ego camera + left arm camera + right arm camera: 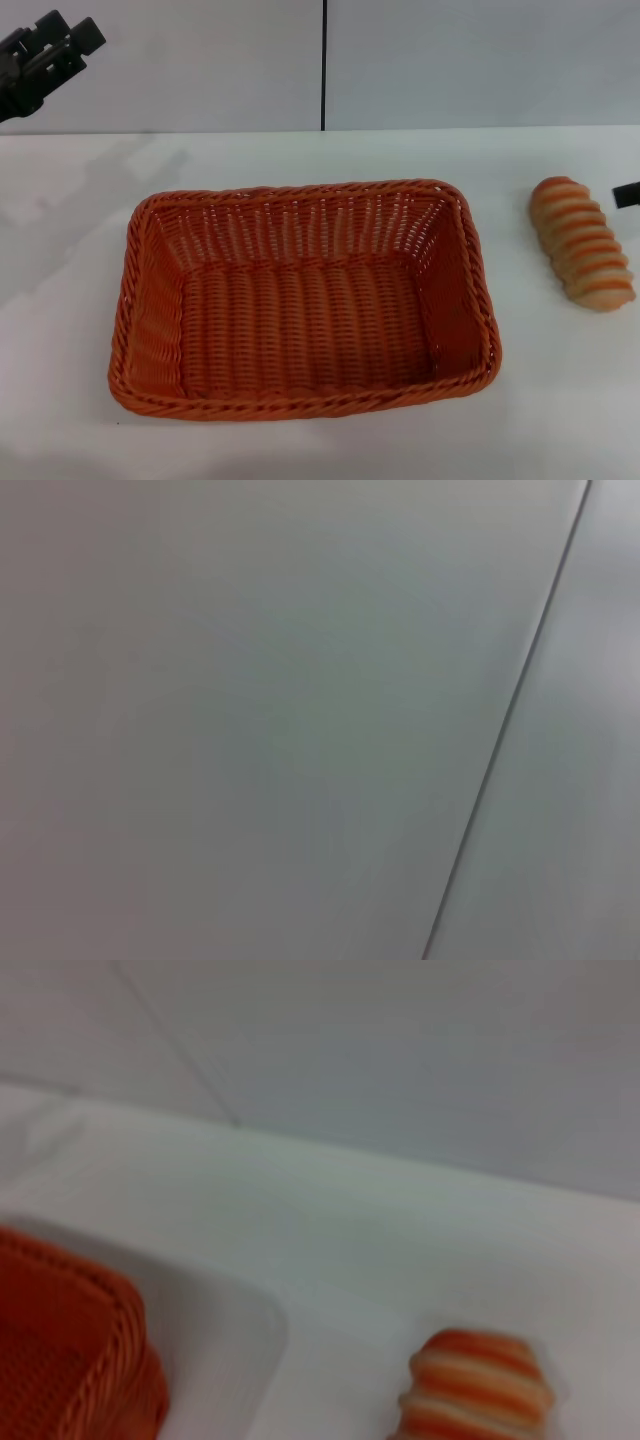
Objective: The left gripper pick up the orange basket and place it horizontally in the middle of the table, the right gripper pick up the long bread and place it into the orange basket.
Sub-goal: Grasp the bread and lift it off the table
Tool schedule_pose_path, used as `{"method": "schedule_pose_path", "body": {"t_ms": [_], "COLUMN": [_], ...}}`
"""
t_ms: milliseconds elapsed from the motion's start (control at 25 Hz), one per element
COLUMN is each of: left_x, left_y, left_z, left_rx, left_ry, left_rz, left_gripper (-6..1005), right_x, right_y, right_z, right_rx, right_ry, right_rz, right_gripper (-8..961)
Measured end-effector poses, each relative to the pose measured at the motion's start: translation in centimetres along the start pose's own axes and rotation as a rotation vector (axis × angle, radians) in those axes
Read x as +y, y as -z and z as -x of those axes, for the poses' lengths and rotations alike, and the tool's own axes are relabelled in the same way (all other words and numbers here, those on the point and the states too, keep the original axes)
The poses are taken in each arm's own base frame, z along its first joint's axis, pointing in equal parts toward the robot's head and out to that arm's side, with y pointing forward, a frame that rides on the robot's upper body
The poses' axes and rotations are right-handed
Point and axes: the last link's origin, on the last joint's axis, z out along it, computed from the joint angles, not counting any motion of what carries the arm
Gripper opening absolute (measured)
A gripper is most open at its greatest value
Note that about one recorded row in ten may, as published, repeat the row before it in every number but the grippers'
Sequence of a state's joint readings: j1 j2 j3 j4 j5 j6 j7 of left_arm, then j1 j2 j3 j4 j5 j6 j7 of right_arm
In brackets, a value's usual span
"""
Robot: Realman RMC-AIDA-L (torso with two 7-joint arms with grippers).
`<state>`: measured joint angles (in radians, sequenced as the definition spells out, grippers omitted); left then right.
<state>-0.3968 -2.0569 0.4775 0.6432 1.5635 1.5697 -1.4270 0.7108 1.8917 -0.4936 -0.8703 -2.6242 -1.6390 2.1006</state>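
Sitting flat mid-table: big orange woven wicker basket (pixel 305 300), empty, so step one looks done | black left gripper (pixel 45 55) raised far-left, fingers look apart, holding nothing | striped tan bread loaf (pixel 582 242) on white tabletop (pixel 560 400), just right of basket | black right gripper (pixel 626 195) barely showing beside loaf, can't tell its fingers | next imo: right one grabs loaf.

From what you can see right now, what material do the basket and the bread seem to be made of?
The orange basket looks like woven wicker or plastic rattan: crossing strands, braided rim, slight sheen. Which one, I cannot tell. The long bread looks smooth and evenly striped in orange-brown and cream, with regular ridges, so it is possibly a plastic or foam model and not real bread.
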Motion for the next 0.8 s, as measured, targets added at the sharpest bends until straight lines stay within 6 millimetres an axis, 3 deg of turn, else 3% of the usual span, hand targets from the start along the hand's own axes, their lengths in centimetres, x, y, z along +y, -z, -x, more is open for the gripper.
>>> {"method": "schedule_pose_path", "body": {"t_ms": [280,800], "left_x": [-0.2,-0.3], "left_y": [-0.1,-0.1], "left_z": [0.3,0.3], "left_rx": [0.001,-0.002], "left_ry": [0.016,0.016], "left_rz": [-0.013,-0.024], "left_gripper": [702,703], "right_x": [0.7,2.1], "right_y": [-1.8,-5.3], "right_z": [1.2,1.8], "right_rx": [0.144,0.240], "right_ry": [0.048,0.093], "right_rz": [-0.076,-0.076], "right_gripper": [776,761]}}
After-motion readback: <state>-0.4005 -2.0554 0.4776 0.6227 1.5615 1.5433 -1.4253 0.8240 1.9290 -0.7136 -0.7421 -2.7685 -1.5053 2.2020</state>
